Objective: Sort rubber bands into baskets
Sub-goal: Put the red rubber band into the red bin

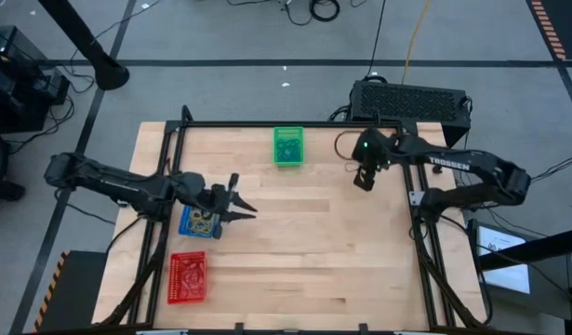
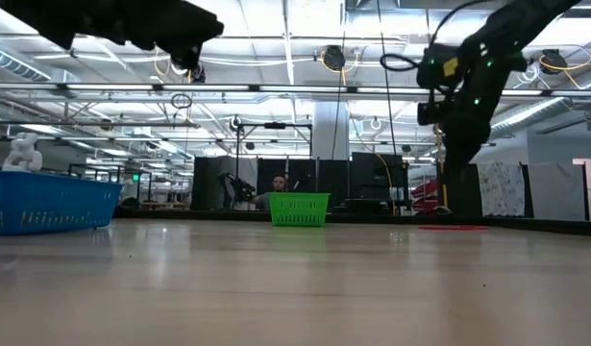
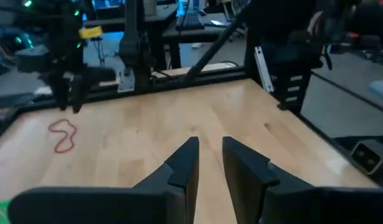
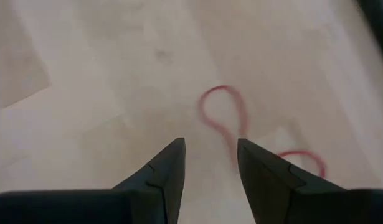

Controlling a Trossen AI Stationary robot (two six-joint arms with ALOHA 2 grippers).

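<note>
your left gripper is hanging over the table beside the blue basket, with the red basket nearer the front edge; its fingers are standing a little apart with nothing between them, and it is well away from the work. the blue basket is already holding a tangle of bands, too small to sort by colour from above. the green basket is sitting at the far edge, near the middle.

your right gripper is the nearer one: it is hovering close above the red rubber band, jaws released and empty. the band is lying just ahead of the fingertips and slightly toward one finger, stretched into a long pinched loop whose long axis is running away from the jaws, so i'd judge you are needing a short push forward before dropping.

a second red curve beside that finger is partly cut off; you can't tell whether it is the same band or another. from above, the band is showing just left of the right gripper.
</note>
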